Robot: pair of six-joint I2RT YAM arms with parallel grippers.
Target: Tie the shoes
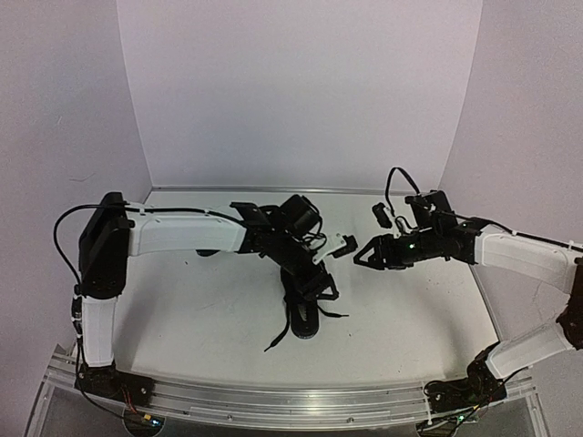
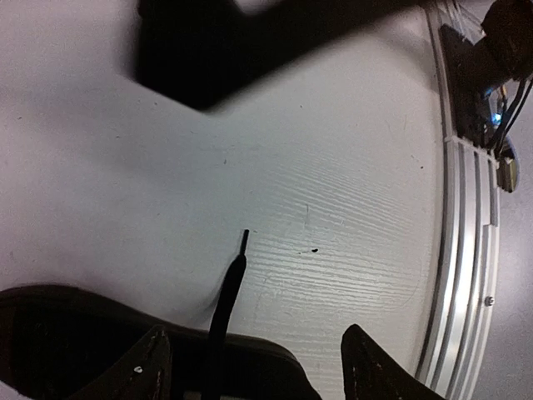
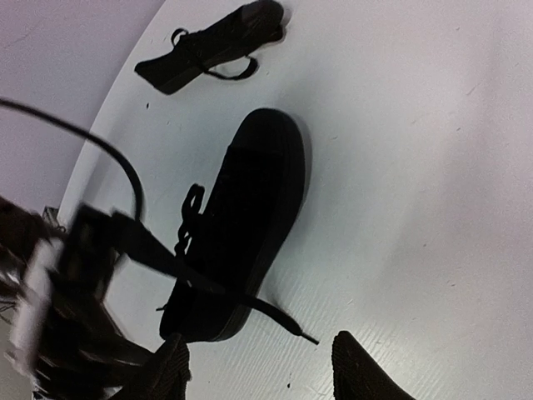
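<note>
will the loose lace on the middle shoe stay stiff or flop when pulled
Probably floppy: the lace lies limp and flat on the table. The shoe looks small and flat-soled, so a hard tug would likely slide it rather than tip it.

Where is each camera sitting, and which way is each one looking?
Top external: above and behind the arms, looking down at the table; both arms show, left gripper over a shoe, right gripper nearby.
Left wrist: on the left arm, looking down past its own fingers at that shoe's lace and the near rail.
Right wrist: on the right arm, looking across the table past its own fingers at that shoe and a second shoe.
Shared: all three see the middle shoe.
</note>
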